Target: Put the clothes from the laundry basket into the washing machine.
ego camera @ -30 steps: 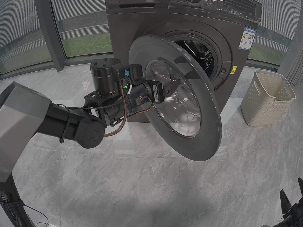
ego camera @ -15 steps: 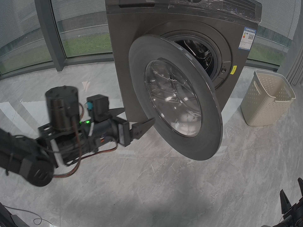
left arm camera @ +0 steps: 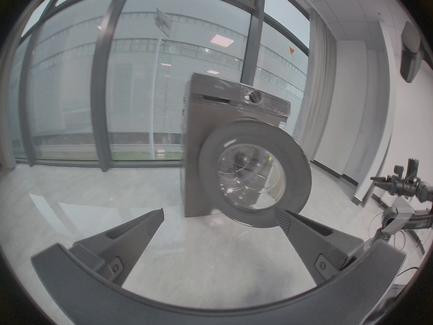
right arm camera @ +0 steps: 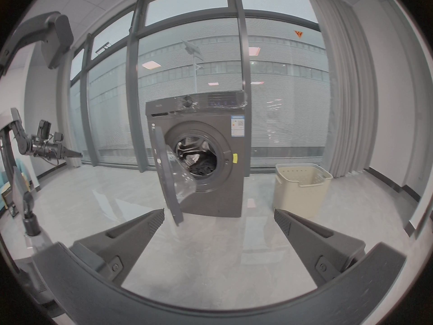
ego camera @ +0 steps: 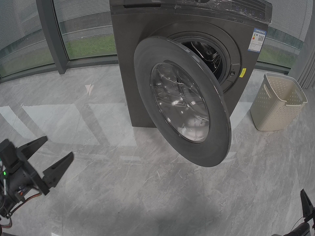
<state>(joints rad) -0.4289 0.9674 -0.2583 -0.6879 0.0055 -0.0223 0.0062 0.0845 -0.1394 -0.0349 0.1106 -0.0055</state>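
The grey washing machine (ego camera: 183, 13) stands ahead with its round door (ego camera: 183, 102) swung wide open. Through the opening, dark clothes (right arm camera: 200, 161) lie in the drum (ego camera: 206, 56). A beige laundry basket (ego camera: 272, 112) sits on the floor to the machine's right, and its perforated inside looks bare. My left gripper (ego camera: 59, 146) hangs low at the near left, far from the door, open and holding nothing. Its own view has the gripper (left arm camera: 218, 211) facing the door (left arm camera: 255, 172). My right gripper (right arm camera: 219, 213) is open and holds nothing, low at the near right, with one finger (ego camera: 305, 204) at the corner.
Grey tiled floor (ego camera: 131, 181) spreads between me and the machine. Tall windows with dark frames (ego camera: 49, 30) run behind it, and a curtain (right arm camera: 352, 104) hangs by the right wall. The open door juts out over the floor toward me.
My left arm has pulled away from the door's glass, back and to the near left, and its gripper now hangs open low over the floor. The door stays open.
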